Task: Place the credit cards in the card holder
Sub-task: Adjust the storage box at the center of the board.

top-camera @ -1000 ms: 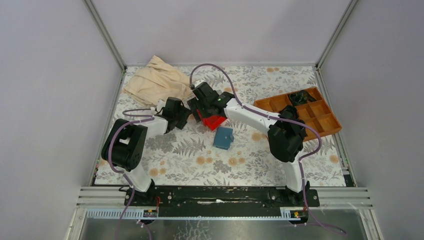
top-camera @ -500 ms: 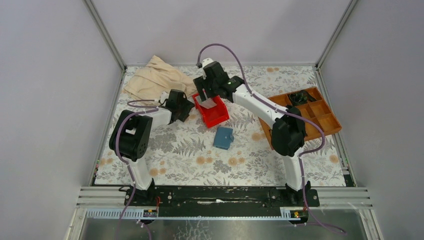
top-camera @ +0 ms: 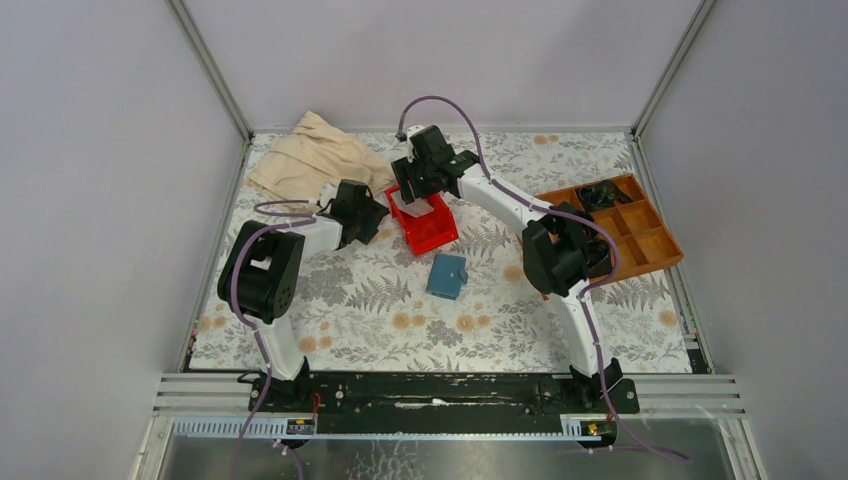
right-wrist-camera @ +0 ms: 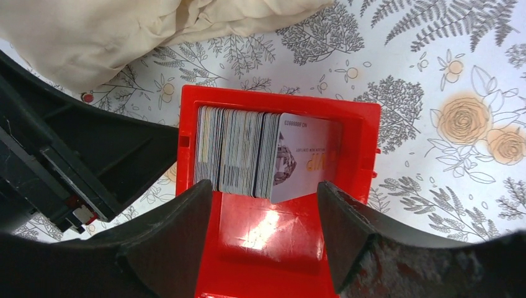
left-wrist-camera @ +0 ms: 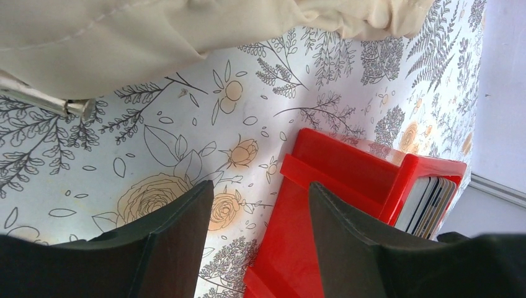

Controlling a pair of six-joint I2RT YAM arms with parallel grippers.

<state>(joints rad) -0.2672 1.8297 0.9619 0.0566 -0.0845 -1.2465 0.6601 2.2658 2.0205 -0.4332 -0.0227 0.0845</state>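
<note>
Since a second ago the right arm (top-camera: 500, 205) has pulled its elbow in. The right pincer (top-camera: 422, 190) hangs over the far end of the red bin (top-camera: 428, 230), and the card holder (top-camera: 447, 275) lies on the desk (top-camera: 350, 300) nearby.

In the left wrist view, the left pincer (left-wrist-camera: 260, 205) is apart and empty beside the bin.

In the right wrist view, the right pincer is apart above the upright credit cards (right-wrist-camera: 248, 152) in the bin.

The left arm bends far and rightward, and the left end effector (top-camera: 372, 214) sits low with its fingers apart. The right arm stretches far and leftward; the right end effector (top-camera: 419, 193) points down, fingers spread, gripping nothing.
</note>
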